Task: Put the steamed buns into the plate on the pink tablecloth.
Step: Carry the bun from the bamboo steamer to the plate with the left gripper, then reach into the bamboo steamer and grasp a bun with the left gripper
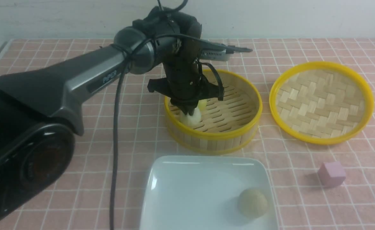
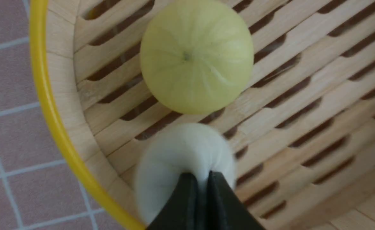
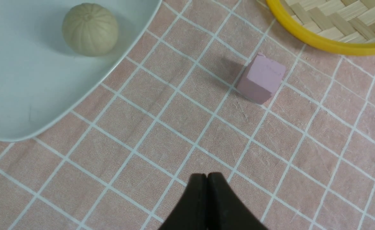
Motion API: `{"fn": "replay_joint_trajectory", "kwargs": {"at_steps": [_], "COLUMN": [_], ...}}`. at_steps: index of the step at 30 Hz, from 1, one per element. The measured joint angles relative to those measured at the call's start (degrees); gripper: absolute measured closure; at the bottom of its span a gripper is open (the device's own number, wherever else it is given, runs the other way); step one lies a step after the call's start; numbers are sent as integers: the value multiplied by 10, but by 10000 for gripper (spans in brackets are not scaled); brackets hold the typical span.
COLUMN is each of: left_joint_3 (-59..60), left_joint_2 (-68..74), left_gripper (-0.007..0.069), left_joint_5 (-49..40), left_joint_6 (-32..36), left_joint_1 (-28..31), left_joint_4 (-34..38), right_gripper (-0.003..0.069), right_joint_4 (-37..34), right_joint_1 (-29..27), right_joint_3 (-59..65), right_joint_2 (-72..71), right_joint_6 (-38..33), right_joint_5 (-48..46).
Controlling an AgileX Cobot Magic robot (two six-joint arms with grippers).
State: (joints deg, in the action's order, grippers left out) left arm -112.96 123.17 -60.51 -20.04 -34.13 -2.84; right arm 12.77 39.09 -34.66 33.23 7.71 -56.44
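Meeting pale wall (image 1: 302, 16), gridded pink tablecloth (image 1: 302, 198)

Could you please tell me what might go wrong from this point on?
1. The left gripper pinches only a small fold of the pale bun, so it may slip or tear when lifted.
2. The yellow bun lies close beside it and could be knocked.
3. The beige bun sits near the rim of the plate; a dropped bun might push it off.
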Motion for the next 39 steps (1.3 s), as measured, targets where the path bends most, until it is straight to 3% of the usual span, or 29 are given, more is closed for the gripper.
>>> {"fn": "replay_joint_trajectory", "kwargs": {"at_steps": [12, 19, 21, 27, 32, 39], "left_joint_3": [-1, 163, 246, 411, 429, 408], "left_joint_2": [-312, -350, -335, -268, -220, -197], "left_gripper": [598, 596, 594, 578, 516, 308], "left_joint_5": [-106, -105, -80, 106, 157, 162], "left_joint_6": [51, 53, 53, 45, 45, 44], "left_joint_1": [-5, -5, -5, -5, -5, -5], "left_joint_4": [-43, 60, 86, 160, 190, 198], "right_gripper": [643, 636, 634, 623, 618, 608], "right_joint_4": [-1, -1, -1, -1, -1, -1], "right_joint_1": [0, 0, 0, 0, 0, 0], "right_joint_3": [0, 0, 0, 0, 0, 0], "right_joint_2": [0, 0, 0, 0, 0, 0], "right_joint_6": [0, 0, 0, 0, 0, 0], "right_joint_5": [0, 1, 1, 1, 1, 1]}}
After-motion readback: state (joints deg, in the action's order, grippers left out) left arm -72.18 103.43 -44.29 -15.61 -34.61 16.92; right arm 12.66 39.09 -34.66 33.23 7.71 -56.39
